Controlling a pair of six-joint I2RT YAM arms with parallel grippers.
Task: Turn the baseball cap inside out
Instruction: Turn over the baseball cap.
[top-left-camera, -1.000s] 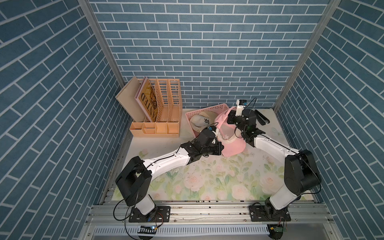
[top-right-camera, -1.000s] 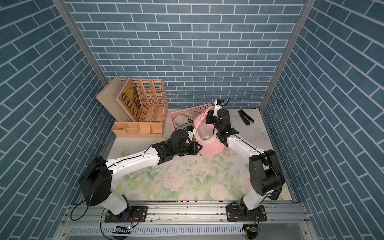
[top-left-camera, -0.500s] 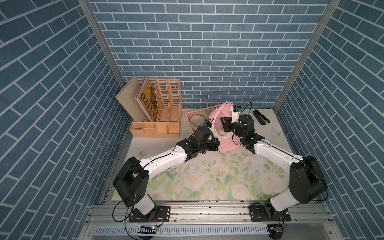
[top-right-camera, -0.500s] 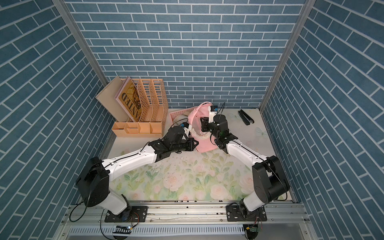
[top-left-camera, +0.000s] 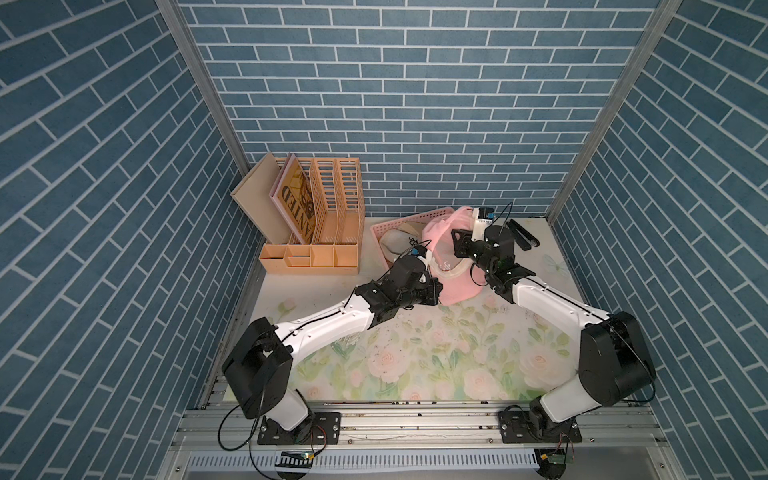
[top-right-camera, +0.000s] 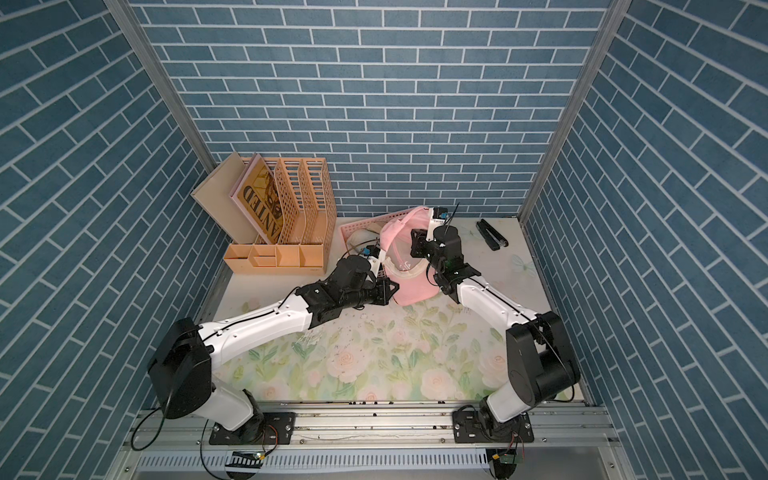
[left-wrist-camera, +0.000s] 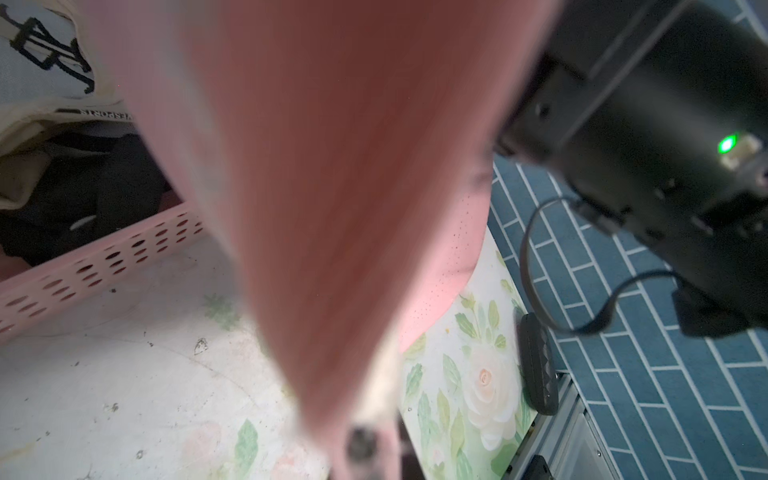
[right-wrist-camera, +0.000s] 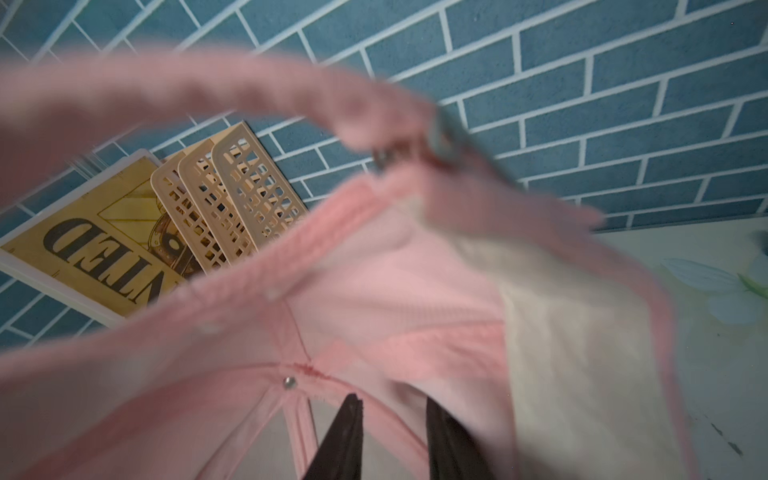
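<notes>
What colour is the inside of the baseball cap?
The baseball cap is pink inside, with a cream panel; the right wrist view shows it best.

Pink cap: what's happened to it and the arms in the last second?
The pink fabric baseball cap was pushed up and slightly toward the pink plastic basket. The right claw moved in with it, jaws opening inside. The left claw stayed shut on the cap's edge; the tan slotted organizer did not move.

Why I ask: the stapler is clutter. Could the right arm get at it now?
Probably yes: the stapler lies uncovered beside it, but the right claw is inside the cap and must back out first.
</notes>
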